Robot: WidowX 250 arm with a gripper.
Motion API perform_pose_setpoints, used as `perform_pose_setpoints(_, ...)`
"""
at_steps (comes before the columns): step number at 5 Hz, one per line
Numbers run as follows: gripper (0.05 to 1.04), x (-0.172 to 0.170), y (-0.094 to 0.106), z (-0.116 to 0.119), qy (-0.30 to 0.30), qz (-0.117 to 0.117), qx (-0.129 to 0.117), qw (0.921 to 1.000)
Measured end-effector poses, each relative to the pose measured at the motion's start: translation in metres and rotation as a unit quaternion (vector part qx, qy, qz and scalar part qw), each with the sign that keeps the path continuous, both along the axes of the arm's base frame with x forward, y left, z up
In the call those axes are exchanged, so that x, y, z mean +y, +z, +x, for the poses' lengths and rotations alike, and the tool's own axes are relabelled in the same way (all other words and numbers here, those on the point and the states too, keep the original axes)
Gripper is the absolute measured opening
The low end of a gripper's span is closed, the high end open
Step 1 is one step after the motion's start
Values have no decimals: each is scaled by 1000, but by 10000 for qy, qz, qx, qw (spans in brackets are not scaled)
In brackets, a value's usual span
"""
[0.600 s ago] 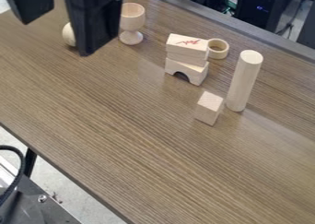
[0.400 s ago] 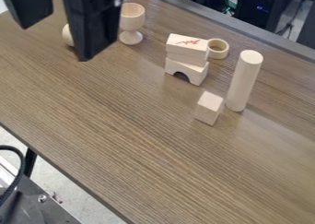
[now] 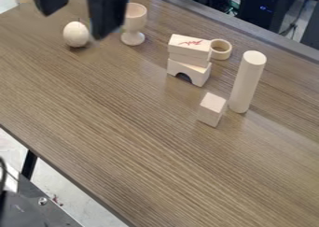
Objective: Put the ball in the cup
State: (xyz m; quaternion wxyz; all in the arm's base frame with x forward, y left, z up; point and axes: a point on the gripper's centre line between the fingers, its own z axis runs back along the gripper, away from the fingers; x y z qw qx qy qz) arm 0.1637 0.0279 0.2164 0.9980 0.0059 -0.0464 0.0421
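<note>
Nearest you, at the left edge, the dark cable (image 3: 3, 174) has shifted: its loop curved into view a moment ago, and now just a sliver of it shows beside the metal frame (image 3: 28, 207). Beyond that runs the wooden table (image 3: 124, 142). To the right of its middle, the small block (image 3: 212, 109) sits just beside the tall cylinder (image 3: 246, 82), which stands upright. Farther off, you have a stack of blocks (image 3: 189, 59) over an arch, with the ring (image 3: 220, 49) close behind at its right. None of these has moved.

On the far left, the ball (image 3: 76, 34) rests on the table, to the left of the cup (image 3: 133, 23) and apart from it. The cup stands upright on its foot. Your gripper (image 3: 72, 25) hangs over that corner, its fingers well parted and holding nothing. It has shifted right and toward the far edge, so the ball, partly covered in the earlier frames, is now in plain sight.

For your task, that means the ball is yet to be grasped, though the claw looks wide enough to take it. You'd want to center over it before lowering; a right finger coming down off-line could knock the cup or roll the ball away.
</note>
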Motion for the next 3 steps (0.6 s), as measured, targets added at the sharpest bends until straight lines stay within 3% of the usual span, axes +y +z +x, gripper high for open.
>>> perform_pose_setpoints(3,999,92,-35,38,909,163,160,9956)
